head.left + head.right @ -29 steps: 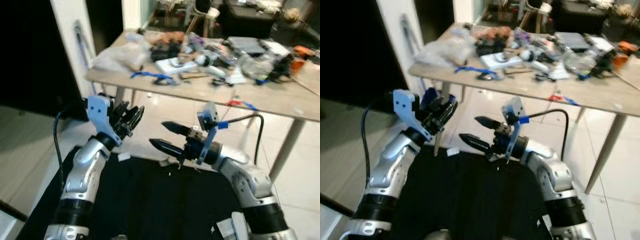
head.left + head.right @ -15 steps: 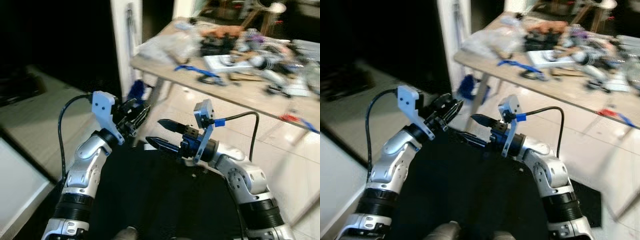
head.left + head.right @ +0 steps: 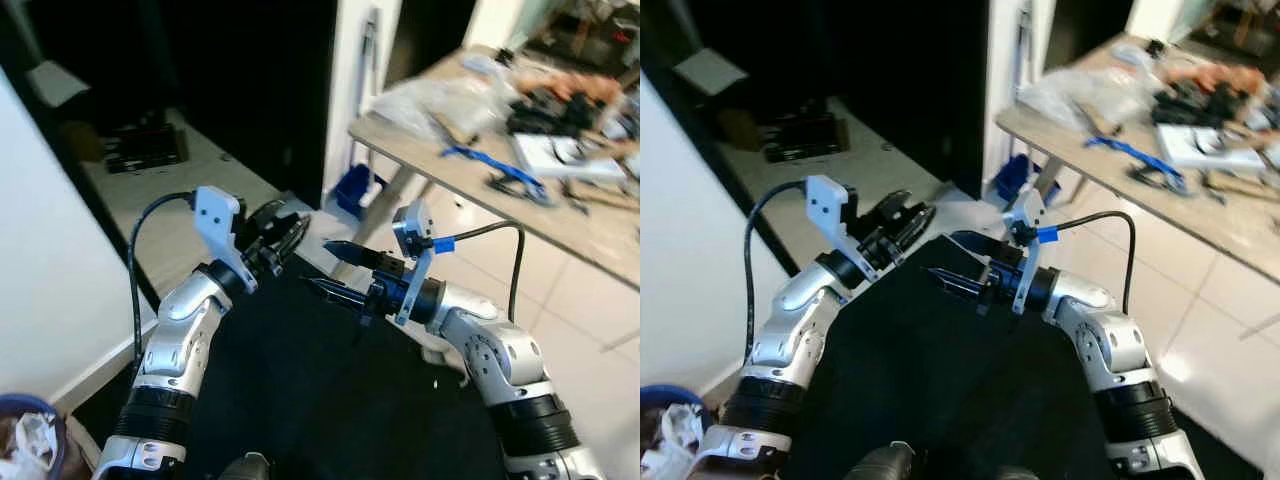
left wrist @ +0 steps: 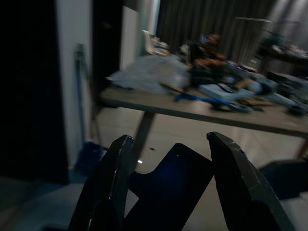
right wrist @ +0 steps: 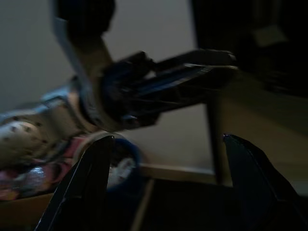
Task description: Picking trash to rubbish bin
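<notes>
Currently, two arms are raised in front of the body, one gripper on each. The left gripper (image 3: 283, 235) is held at chest height with its two black fingers spread moderately apart and a flat black object held between them; its wrist view shows the object between the fingers (image 4: 108, 185). The right gripper (image 3: 330, 268) points toward the left gripper, its two long fingers set wide apart and empty. The two grippers are near each other but not touching.

One rubbish bin (image 3: 30, 440) stands at the lower left corner of the head views, against the white wall (image 3: 50, 250). It has a blue rim, and crumpled pale trash (image 3: 668, 432) lies inside it; the count of pieces and their long axis cannot be told. The bin's opening faces upward. It also appears, blurred, behind the left arm in the right wrist view.

One table (image 3: 470, 180) stands to the robot's right front, its long edge running diagonally away. It carries much clutter, including one clear plastic bag (image 3: 440, 100) and one blue strap-like item (image 3: 495, 165). One small blue container (image 3: 355, 190) sits on the tiled floor beside the table leg. A dark doorway (image 3: 220, 80) lies ahead.
</notes>
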Controlling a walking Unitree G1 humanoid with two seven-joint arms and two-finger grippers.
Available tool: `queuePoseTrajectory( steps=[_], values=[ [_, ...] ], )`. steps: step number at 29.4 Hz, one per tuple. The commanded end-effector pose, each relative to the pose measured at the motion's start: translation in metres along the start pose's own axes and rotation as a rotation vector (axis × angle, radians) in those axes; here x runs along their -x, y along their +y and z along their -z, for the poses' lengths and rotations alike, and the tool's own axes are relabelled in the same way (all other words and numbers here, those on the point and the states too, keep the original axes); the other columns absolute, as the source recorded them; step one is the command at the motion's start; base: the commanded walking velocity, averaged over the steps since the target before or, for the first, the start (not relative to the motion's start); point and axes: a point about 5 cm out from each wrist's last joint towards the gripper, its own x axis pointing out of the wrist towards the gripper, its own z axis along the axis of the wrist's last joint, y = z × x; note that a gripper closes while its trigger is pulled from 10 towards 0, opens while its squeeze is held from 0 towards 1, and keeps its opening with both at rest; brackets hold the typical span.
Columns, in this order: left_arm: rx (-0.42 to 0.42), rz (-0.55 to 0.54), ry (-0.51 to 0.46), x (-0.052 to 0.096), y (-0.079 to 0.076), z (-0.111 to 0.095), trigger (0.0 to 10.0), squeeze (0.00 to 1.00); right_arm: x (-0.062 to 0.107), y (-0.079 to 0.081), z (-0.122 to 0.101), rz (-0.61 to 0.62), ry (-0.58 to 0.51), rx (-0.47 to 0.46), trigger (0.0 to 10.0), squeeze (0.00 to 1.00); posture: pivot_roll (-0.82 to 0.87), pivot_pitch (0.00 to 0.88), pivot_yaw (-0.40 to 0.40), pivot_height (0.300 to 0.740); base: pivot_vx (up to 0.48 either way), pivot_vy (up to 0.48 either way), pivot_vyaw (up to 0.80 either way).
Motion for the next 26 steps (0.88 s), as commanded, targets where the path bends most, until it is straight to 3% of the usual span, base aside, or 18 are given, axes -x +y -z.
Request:
queuePoseTrajectory(
  steps=[1, 26],
  values=[
    [-0.002, 0.002, 0.019, 0.0019, 0.0006, 0.004, 10.0, 0.0, 0.0022, -0.001, 0.0037, 0.001, 0.014, 0.0, 10.0, 0.0, 0.01, 0.0, -0.028, 0.74, 0.0, 0.0, 0.73],
    [-0.011, 0.008, 0.023, 0.0011, 0.0014, 0.0037, 10.0, 0.0, 0.0011, -0.0016, 0.0039, -0.016, 0.021, 0.012, 10.0, 0.0, 0.01, 0.0, -0.024, 0.74, 0.0, 0.0, 0.72]
  ],
)
